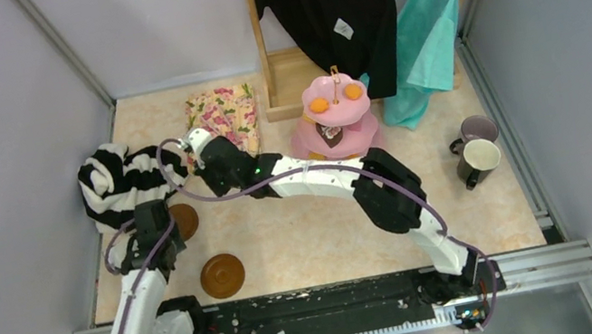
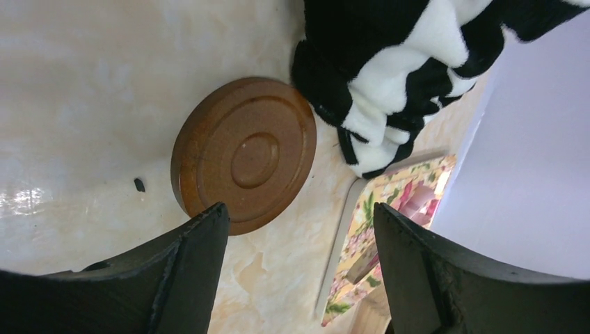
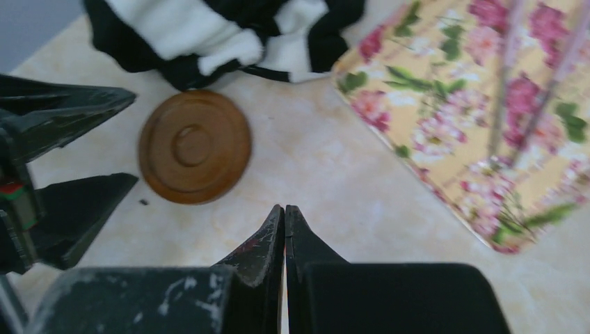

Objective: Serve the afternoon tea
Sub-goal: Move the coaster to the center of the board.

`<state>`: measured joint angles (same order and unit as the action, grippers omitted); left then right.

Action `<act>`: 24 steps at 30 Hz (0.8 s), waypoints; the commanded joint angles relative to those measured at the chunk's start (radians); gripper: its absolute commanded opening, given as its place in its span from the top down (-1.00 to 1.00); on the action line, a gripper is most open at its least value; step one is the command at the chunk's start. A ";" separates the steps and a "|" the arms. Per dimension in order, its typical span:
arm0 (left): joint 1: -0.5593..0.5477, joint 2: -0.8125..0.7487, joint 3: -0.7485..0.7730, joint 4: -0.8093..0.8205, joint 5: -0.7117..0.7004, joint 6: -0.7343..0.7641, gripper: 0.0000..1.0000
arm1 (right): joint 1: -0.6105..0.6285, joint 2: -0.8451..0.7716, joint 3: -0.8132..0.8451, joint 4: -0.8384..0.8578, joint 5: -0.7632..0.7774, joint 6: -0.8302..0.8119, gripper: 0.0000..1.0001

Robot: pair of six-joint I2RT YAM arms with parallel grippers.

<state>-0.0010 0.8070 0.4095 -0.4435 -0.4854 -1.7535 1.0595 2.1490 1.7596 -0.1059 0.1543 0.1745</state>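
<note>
The left hand (image 2: pixel 299 209) hovers above a brown saucer (image 2: pixel 243 153), its fingers apart and holding nothing. The saucer lies flat on the tabletop (image 2: pixel 83 90), just beside the striped garment (image 2: pixel 389 62). The right hand (image 3: pixel 284 210) is fully closed and empty, near the floral cloth (image 3: pixel 480 118).

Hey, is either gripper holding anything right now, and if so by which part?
Nothing is held. The right gripper is shut empty; the left gripper is open by the brown saucer, gripping nothing.

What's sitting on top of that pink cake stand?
Two orange pastries sit on the top tier; a brown pastry shows below. That tier hides only part of the lower tiers.
</note>
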 commanded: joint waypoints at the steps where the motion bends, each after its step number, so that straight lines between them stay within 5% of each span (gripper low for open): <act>1: 0.012 -0.035 0.035 -0.112 -0.106 -0.086 -0.65 | 0.020 0.066 0.124 -0.009 -0.200 -0.039 1.00; 14: 0.021 -0.122 0.104 -0.326 -0.223 -0.210 -0.72 | 0.036 0.322 0.428 -0.145 -0.432 -0.114 0.98; 24: 0.023 -0.146 0.107 -0.377 -0.212 -0.268 -0.70 | 0.046 0.357 0.445 -0.093 -0.486 -0.158 0.97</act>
<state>0.0151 0.6708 0.4915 -0.7475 -0.6708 -1.9633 1.0958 2.5080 2.1433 -0.2646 -0.2787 0.0433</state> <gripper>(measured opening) 0.851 0.014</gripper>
